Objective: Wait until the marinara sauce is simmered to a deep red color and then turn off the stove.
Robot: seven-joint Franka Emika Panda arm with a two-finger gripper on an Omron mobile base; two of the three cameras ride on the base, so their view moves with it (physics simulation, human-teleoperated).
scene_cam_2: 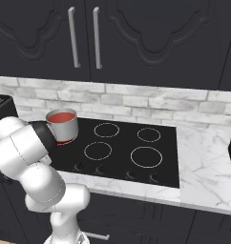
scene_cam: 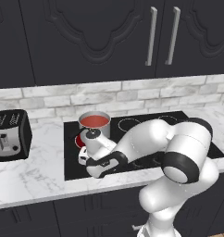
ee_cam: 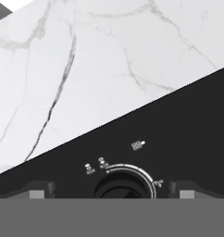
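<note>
Red marinara sauce (scene_cam: 94, 121) in saucepan (scene_cam_2: 65, 127) on stove (scene_cam_2: 160, 159); jaws apparently released, straddling a knob (ee_cam: 123, 186).

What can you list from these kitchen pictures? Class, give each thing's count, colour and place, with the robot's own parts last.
Marinara sauce: one, red, in the saucepan.
Saucepan: one, steel, on the stove's left burner.
Stove: one, black glass with white rings, set in the counter.
Knobs: four in the right base view, dark, along the stove's front.
Toaster: one, black and silver, left of the stove.
Counter: one, white marble.
Cabinets: dark, above the backsplash.
Arm: one, white with dark joints.
End effector: one, fingertips open either side of a knob.
</note>
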